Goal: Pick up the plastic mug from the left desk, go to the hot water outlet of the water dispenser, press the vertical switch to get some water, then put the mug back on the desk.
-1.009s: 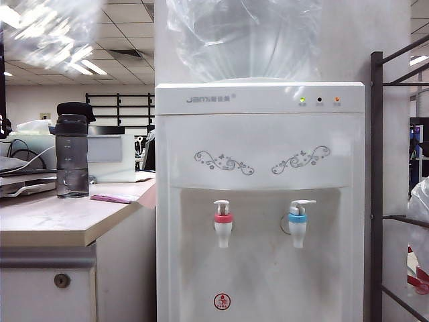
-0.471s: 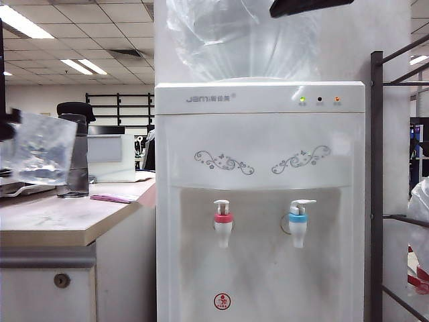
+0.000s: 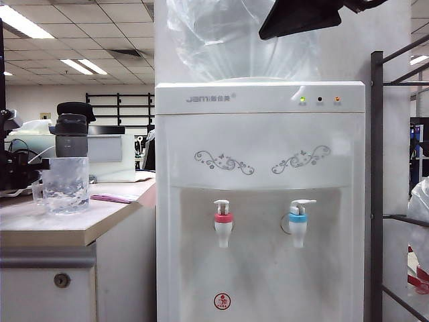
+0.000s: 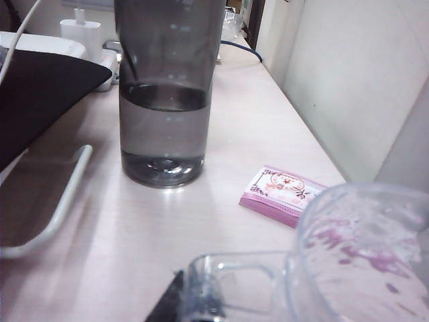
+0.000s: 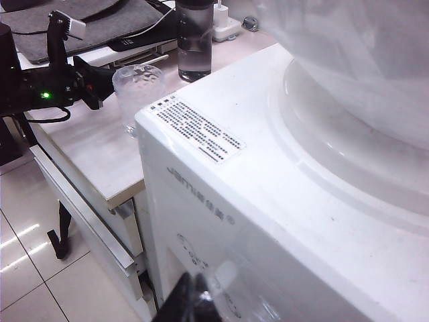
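Mug point(image 3: 64, 186) sits on the desk point(image 3: 47, 225) at lower left of the exterior shot, my left gripper point(image 5: 100, 85) clamped on its handle. Right gripper point(image 3: 301, 17) hangs clenched, empty, top right above the dispenser point(image 3: 261, 201).

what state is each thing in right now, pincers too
plastic mug: upright on the left desk, handle in the left pincer
left pincer: shut on the mug's handle
right pincer: shut, holding nothing, up over the water dispenser
hot water outlet: not pouring, vertical switch upright
dark bottle: upright behind the mug, partly filled
green indicator light: lit
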